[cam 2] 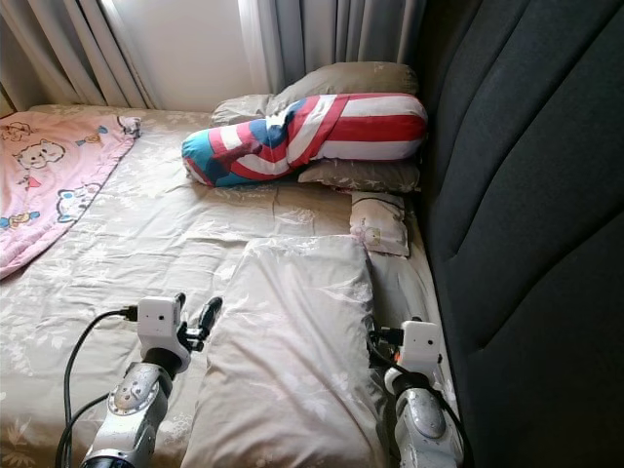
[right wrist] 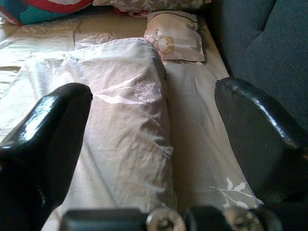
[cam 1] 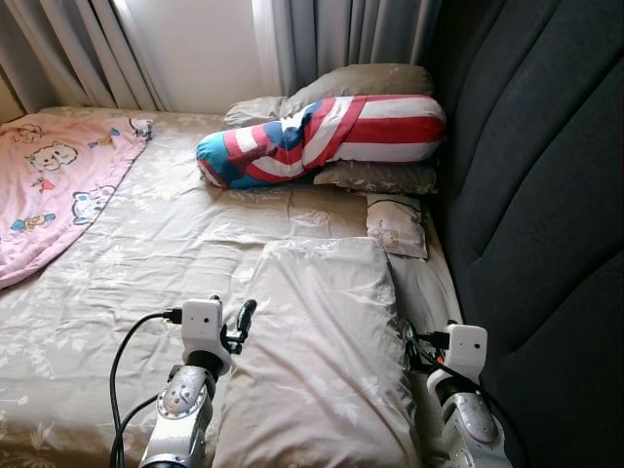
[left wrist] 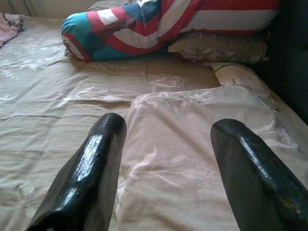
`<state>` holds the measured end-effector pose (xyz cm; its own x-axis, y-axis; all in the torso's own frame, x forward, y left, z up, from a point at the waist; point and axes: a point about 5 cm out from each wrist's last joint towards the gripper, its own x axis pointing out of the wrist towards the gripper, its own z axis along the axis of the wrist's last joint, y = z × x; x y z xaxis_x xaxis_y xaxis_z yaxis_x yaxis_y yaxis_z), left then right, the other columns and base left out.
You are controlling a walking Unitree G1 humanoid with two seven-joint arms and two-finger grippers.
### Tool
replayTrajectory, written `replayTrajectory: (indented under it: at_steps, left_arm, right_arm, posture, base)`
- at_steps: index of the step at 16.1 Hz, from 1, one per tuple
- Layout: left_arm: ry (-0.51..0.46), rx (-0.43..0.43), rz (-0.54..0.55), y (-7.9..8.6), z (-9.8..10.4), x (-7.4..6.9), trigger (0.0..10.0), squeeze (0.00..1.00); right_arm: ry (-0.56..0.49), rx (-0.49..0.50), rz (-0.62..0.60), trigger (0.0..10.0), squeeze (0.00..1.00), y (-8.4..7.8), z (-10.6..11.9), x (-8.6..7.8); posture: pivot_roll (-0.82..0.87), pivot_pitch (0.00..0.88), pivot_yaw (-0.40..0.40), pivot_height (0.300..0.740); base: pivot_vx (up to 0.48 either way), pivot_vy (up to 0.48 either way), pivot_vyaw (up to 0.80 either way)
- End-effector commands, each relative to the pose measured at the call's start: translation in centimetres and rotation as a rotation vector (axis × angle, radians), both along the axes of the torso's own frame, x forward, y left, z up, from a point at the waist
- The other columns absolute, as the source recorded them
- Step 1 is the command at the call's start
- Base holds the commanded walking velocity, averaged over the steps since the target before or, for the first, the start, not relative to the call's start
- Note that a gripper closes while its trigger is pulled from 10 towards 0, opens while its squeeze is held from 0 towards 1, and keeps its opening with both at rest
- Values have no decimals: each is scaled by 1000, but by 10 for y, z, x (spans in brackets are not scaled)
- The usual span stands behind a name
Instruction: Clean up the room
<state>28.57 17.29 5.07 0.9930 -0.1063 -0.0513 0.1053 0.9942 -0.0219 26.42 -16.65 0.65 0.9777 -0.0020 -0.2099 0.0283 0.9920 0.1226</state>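
A large beige floral pillow (cam 1: 322, 331) lies flat on the bed in front of me, between my two arms. My left gripper (cam 1: 234, 317) hovers at its left edge, open, with nothing between the fingers (left wrist: 103, 144). At the pillow's right edge, beside the dark headboard, my right gripper (right wrist: 151, 91) is also open and holds nothing. A red, white and blue striped bolster (cam 1: 322, 136) rests farther back on two beige pillows (cam 1: 375, 175). A small bear-print pillow (cam 1: 395, 224) lies between the bolster and the large pillow.
A pink cartoon blanket (cam 1: 49, 185) covers the bed's far left. The beige sheet (cam 1: 166, 244) is wrinkled. A dark padded headboard (cam 1: 536, 195) walls off the right side. Grey curtains (cam 1: 341, 34) hang behind the bed.
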Motion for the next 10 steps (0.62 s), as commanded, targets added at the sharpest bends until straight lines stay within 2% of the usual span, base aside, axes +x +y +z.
replayTrajectory:
  at_steps: [1,2,6,10]
  left_arm:
    - [-6,0,3,1,4,1,10000,0]
    - [-4,-3,4,1,4,1,10000,0]
    - [1,0,6,2,3,1,10000,0]
    - [4,3,9,3,3,1,10000,0]
  right_arm:
    - [-6,-1,0,10000,0,1,1,1]
    - [-4,-1,-1,10000,0,1,1,1]
    - [11,8,-5,10000,0,1,0,0]
    - [18,6,0,10000,0,3,-2,0]
  posture:
    - [-70,14,-14,740]
    - [-70,15,-13,740]
    - [-69,16,-13,740]
    - [-67,17,-11,740]
  base:
    - [0,0,0]
    - [0,0,0]
    - [0,428,0]
    - [0,335,-653]
